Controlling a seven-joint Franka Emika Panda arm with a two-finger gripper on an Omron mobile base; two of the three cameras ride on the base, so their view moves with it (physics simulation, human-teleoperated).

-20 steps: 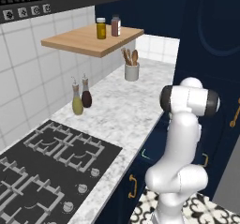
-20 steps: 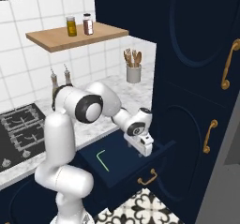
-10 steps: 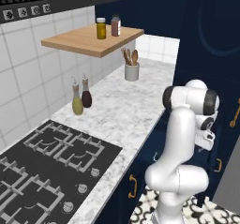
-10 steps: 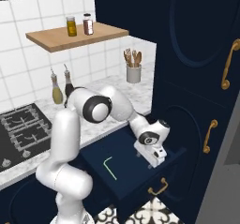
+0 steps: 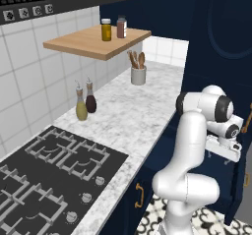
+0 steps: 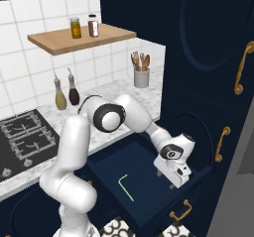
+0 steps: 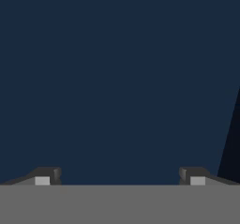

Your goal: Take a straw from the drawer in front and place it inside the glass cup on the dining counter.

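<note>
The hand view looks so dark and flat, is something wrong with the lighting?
Hand view: nothing is wrong; plain dark navy behind the two spread fingers, no glare or blur. Right base view: the drawer interior is equally dim, yet the light-green straw stands out sharply.

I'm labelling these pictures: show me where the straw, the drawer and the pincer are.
straw [image 6: 125, 186]: right base view, on its long shaft, lying on the drawer floor.
drawer [image 6: 201, 175]: right base view, on its front wall's top edge.
pincer [image 6: 175, 182]: right base view, midway between its open fingertips.
</note>
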